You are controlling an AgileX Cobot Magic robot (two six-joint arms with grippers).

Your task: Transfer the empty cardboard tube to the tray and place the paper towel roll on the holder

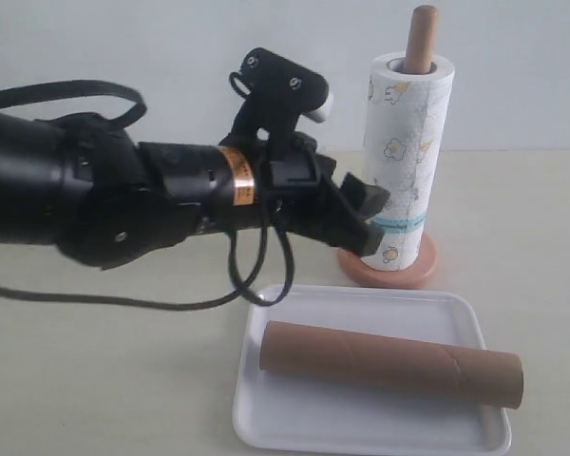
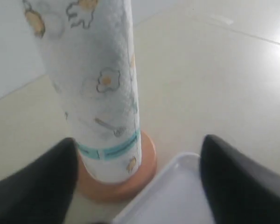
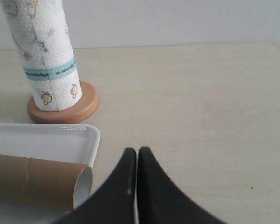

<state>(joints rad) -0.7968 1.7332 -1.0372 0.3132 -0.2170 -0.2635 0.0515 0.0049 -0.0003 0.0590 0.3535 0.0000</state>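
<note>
The paper towel roll (image 1: 405, 161) stands upright, threaded on the holder (image 1: 420, 38), whose pole tip pokes out above it and whose disc base (image 1: 391, 271) shows below. The empty cardboard tube (image 1: 389, 363) lies lengthwise in the tray (image 1: 304, 423). My left gripper (image 1: 366, 220) hangs open just left of the roll's lower part, over the tray's far edge; its fingers (image 2: 37, 186) hold nothing, and the roll (image 2: 95, 88) stands beyond them. My right gripper (image 3: 137, 151) is shut and empty, beside the tray's corner (image 3: 93, 135) and the tube's open end (image 3: 81, 186). The right arm is out of the exterior view.
The left arm's black body and looping cables (image 1: 123, 204) stretch across the left half of the exterior view, above the pale tabletop (image 1: 95, 380). A white wall (image 1: 171, 38) stands behind the table.
</note>
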